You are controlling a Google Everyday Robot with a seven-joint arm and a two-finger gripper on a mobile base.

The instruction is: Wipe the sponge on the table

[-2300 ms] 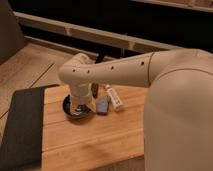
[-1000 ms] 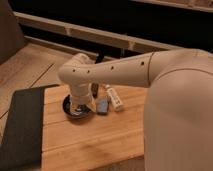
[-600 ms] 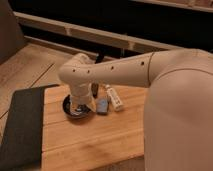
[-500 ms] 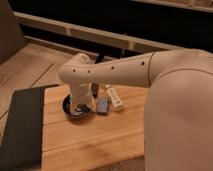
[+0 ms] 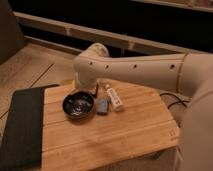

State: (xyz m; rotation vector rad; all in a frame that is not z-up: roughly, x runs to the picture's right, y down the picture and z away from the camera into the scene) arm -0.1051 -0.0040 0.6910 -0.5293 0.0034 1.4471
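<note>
The sponge (image 5: 102, 106) is a small grey-blue block lying on the light-brown plank table (image 5: 115, 137), just right of a black bowl (image 5: 78, 105). My cream-coloured arm (image 5: 140, 67) reaches in from the right and bends down at the wrist. The gripper (image 5: 93, 91) hangs well above the table behind the bowl, just behind and left of the sponge. It is mostly hidden by the wrist. It does not touch the sponge.
A white dotted strip (image 5: 115, 97) lies just right of the sponge. A dark grey mat (image 5: 22, 125) covers the table's left side. Wooden floor planks (image 5: 30, 65) lie beyond the table, and a dark wall with a pale ledge (image 5: 60, 27) runs along the back.
</note>
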